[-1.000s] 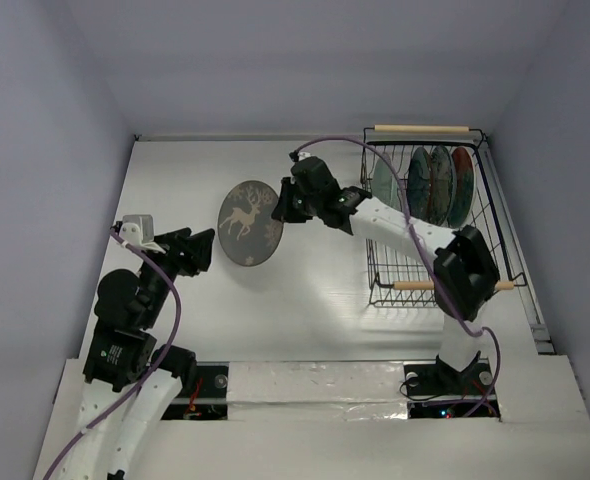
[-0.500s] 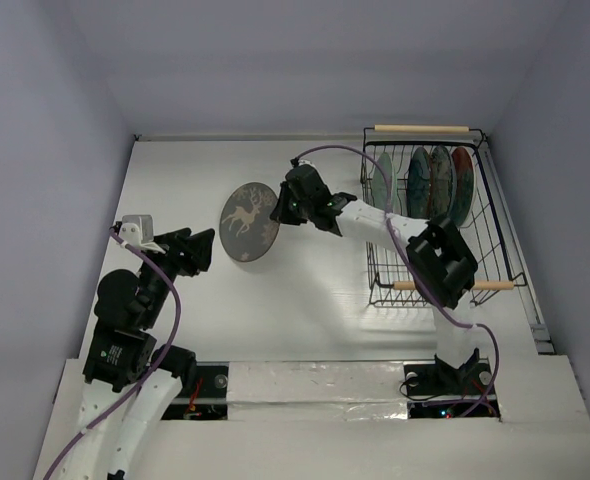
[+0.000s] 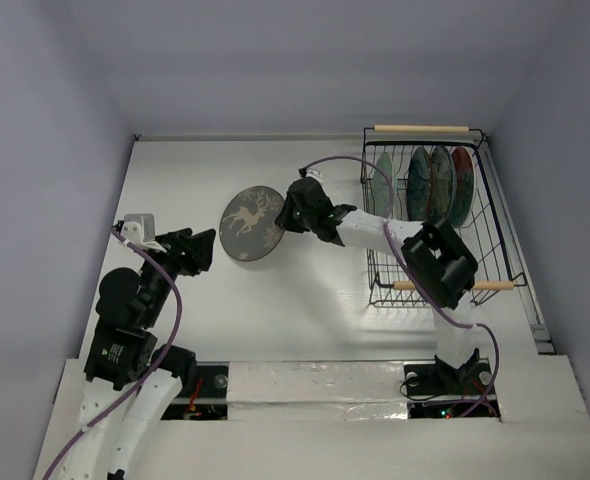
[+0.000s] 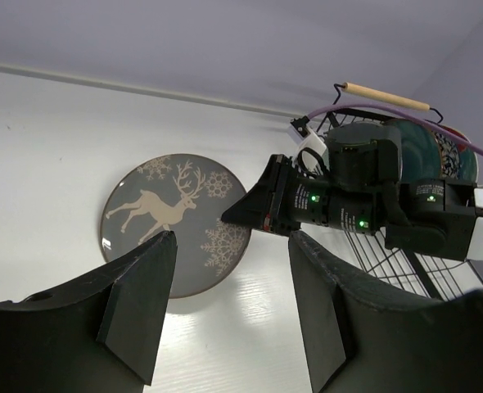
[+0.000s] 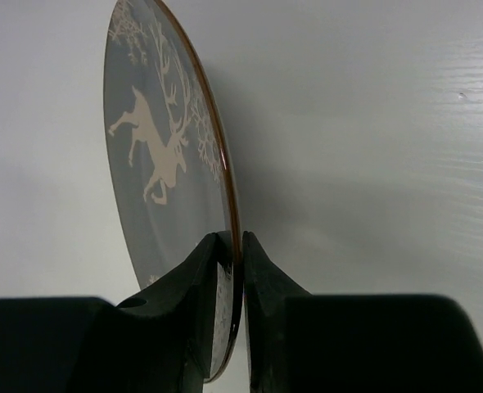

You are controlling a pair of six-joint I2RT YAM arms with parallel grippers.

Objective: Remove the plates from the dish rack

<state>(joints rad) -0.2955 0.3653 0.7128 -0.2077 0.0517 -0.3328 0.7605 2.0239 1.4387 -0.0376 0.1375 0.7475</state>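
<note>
My right gripper (image 5: 232, 237) has the deer plate (image 5: 155, 164) by the rim, one finger on the pictured face and one behind, pinching a narrow strip of the edge. The plate is out over the open table (image 3: 305, 300), well to the left of the dish rack (image 3: 495, 200). It is tilted rather than flat, and I cannot tell from any view whether its far edge touches the surface. That is my main worry. The hold is small and sits at one side of a wide, smooth disc, so the plate's weight can lever it round between the pads or slide it out. If I loosen before the plate is properly down, it will likely drop, rattle or skate away, perhaps toward the left gripper (image 4: 232, 241), which waits nearby with its fingers spread wide on nothing and pointing at the plate. If I press down too hard instead, the rim could dig into the table and twist in the pinch. When I back out, a finger under the plate could also drag it along. The other plates (image 3: 430, 185) stand upright on edge at the back of the rack, and the right forearm reaches past its near corner, so a careless swing back could knock the wire and set them rocking.
</note>
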